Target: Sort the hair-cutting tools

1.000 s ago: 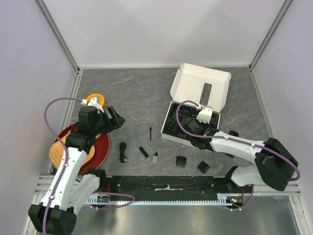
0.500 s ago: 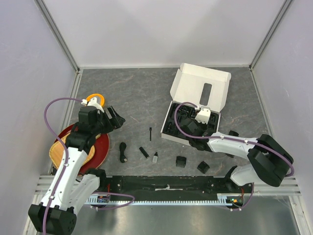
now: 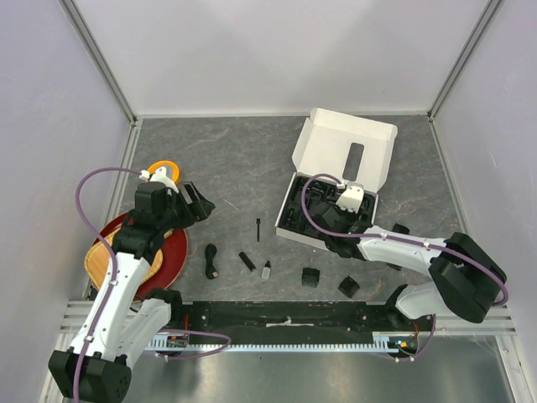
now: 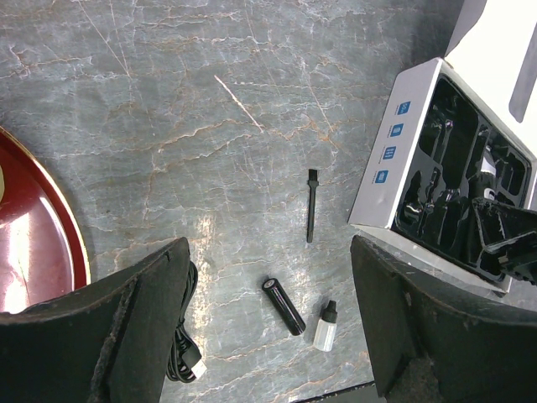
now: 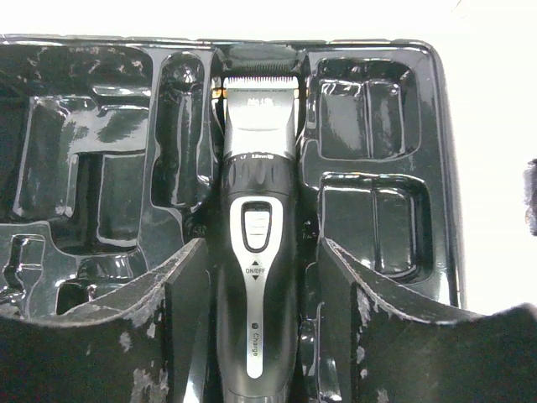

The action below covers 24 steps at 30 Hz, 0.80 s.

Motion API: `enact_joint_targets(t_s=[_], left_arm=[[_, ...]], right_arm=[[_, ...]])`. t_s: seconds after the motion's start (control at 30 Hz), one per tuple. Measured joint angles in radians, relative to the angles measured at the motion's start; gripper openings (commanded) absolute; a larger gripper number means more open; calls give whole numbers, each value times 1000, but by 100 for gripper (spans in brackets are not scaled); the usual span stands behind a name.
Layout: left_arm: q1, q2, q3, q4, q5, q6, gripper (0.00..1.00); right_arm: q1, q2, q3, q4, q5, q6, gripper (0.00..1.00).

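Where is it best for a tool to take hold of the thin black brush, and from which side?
The thin black brush lies flat on the table, clear of other items. Grip it at mid-handle, coming straight down from above and closing across its narrow width.

**Legible markings: two words, both on the clipper**

Right wrist view: hair clipper (image 5: 256, 252), silver front strip. "ON/OFF" is printed under the switch, and "Charge" sits lower down, running lengthwise. Fine print on its collar is too small to read.

Left wrist view: white box (image 4: 373, 201), side wall, four blue squares (image 4: 389, 153) (marks inside illegible).
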Motion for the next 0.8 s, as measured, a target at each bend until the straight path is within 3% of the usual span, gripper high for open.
enact_joint_targets(t_s=[0.2, 0.63, 0.8], left_arm=[[0, 0, 0, 0, 0, 0, 84], [0, -1, 0, 0, 0, 0, 84], [0, -4, 0, 0, 0, 0, 84]], right_arm=[[0, -43, 29, -52, 0, -3, 68], [-9, -89, 152, -205, -49, 11, 31], [-20, -79, 153, -262, -124, 49, 30]])
